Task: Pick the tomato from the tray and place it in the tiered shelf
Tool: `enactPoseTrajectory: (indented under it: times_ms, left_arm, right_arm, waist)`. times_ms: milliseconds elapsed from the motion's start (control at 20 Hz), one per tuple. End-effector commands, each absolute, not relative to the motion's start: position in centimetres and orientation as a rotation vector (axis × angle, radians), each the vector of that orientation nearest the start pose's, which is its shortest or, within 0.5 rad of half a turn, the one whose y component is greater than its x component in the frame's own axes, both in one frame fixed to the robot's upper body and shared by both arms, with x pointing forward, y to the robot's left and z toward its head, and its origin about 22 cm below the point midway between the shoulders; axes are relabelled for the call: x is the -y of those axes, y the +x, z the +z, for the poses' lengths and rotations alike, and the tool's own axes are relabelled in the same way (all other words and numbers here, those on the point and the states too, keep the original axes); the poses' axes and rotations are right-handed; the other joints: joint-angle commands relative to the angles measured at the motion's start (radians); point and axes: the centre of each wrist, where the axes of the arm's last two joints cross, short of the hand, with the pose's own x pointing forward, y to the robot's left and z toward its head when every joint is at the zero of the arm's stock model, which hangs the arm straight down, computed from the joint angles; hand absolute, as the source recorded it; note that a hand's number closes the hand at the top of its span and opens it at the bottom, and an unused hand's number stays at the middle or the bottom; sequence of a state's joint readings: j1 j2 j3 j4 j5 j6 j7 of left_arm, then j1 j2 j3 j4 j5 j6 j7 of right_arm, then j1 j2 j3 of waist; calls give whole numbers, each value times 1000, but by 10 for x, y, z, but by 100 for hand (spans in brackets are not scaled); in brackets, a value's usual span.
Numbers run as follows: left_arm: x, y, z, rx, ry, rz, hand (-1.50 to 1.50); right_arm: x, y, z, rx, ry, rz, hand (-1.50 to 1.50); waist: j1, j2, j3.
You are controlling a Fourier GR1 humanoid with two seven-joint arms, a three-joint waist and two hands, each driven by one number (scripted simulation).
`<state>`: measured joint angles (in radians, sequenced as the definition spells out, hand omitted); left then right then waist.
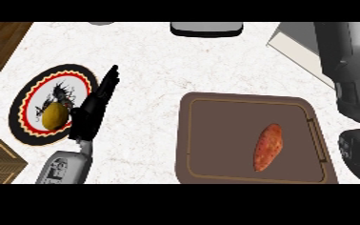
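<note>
An elongated reddish-orange vegetable point(268, 147) lies tilted in the right half of a dark brown tray point(211, 138); no round tomato shows. A pale grey shelf-like unit point(295, 43) stands at the counter's back right, partly hidden. My left hand point(95, 107) is open at the left, fingers straight and pointing away, beside a patterned plate. My right hand point(346, 76) appears as a dark shape along the right edge, cut off by the frame, off the tray's right side. Neither hand holds anything.
A round plate point(28, 124) with a black, red and yellow rim sits at the left and carries a yellow round fruit point(55, 114), touching my left hand's side. A dark rounded object point(207, 28) stands at the back centre. Wood point(10, 35) edges the counter's left.
</note>
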<state>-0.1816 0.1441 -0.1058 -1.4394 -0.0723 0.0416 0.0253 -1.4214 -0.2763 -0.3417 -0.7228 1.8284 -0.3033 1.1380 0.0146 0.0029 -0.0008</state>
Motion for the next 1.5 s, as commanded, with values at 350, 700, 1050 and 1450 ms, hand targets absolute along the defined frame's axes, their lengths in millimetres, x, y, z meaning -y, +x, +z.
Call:
enactPoseTrajectory:
  times_ms: [350,700,1050,1450]
  left_arm:
    - [-206,286,6,1594,96,-283,0]
    - [-217,286,17,1589,91,-277,0]
    - [-209,281,16,1589,85,-281,0]
    - [-209,285,11,1588,115,-280,0]
  right_arm:
    - [223,465,310,855,-1985,-246,150]
    - [282,467,294,916,-2086,-168,150]
    - [298,460,289,1148,-1975,-454,150]
    - [333,456,278,1179,-1949,-475,150]
  waist:
    - [-2,3,0]
    - [18,10,1]
    - [21,8,3]
    - [11,8,1]
